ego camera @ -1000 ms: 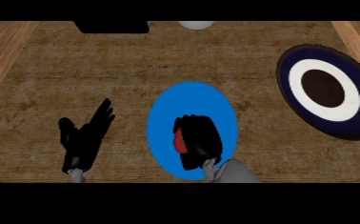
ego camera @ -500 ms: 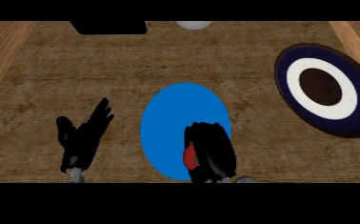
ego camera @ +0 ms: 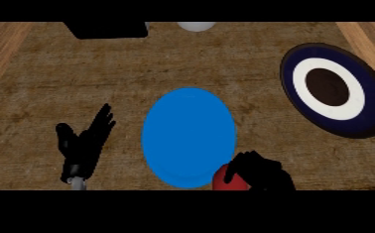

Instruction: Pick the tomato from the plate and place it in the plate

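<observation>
The right hand [ego camera: 260, 173] sits lowest in the view, its black fingers curled over a red tomato [ego camera: 225, 180] that peeks out on the hand's left side; the hand grips the tomato, which is clear of the blue plate [ego camera: 189, 137] and just off that plate's lower right rim. Most of the tomato is hidden under the fingers, so only a smooth, rounded red patch shows, and it has no obvious long axis.

The relation that matters next: the ringed plate [ego camera: 328, 89] lies up and to the right of the right hand, well apart from it, across bare table [ego camera: 73, 78]. I judge this to be the target, since the tomato is already off the blue one, so the carry should go forward and outward to the right. The right hand is far nearer that plate than the left.

To the left of the holding hand, beyond the blue plate, the left hand [ego camera: 84, 140] rests open with fingers up.

The blue plate is a flat, glossy, plain disc. The ringed plate is dark navy at the rim, then a white band, then a dark brown centre. The table is rough, mottled brown, with paler wooden edges at the sides
</observation>
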Controlling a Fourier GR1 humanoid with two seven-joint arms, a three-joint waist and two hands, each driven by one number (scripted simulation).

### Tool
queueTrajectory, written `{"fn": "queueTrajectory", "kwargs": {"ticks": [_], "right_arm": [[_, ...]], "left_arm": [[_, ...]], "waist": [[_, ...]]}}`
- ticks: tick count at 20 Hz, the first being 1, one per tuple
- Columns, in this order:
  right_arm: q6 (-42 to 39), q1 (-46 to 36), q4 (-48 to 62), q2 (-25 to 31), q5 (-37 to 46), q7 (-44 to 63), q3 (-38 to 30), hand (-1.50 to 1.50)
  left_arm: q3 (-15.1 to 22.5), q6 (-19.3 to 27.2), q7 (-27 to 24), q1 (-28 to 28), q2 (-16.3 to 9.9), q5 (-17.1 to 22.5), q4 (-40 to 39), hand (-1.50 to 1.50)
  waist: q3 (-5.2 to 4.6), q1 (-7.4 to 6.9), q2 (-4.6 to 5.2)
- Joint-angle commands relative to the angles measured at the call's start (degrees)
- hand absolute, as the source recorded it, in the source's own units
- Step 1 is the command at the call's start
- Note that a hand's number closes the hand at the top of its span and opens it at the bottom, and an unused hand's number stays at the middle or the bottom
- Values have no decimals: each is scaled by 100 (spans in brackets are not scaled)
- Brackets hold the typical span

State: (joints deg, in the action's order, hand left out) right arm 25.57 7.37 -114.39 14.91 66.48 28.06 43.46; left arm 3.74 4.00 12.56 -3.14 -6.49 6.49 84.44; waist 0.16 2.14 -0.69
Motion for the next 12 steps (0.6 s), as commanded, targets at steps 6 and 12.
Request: {"fn": "queueTrajectory", "kwargs": {"ticks": [6, 12], "right_arm": [[2023, 1289, -1316, 525, -1014, -347, -826, 150], [2792, 1056, -960, 1251, -3487, -1136, -1844, 150]], "left_arm": [[94, -126, -22, -154, 71, 41, 29, 0], [-31, -150, -104, 152, 9, -4, -211, 0]], "waist": [[-5, -140, 52], [6, -199, 73]]}}
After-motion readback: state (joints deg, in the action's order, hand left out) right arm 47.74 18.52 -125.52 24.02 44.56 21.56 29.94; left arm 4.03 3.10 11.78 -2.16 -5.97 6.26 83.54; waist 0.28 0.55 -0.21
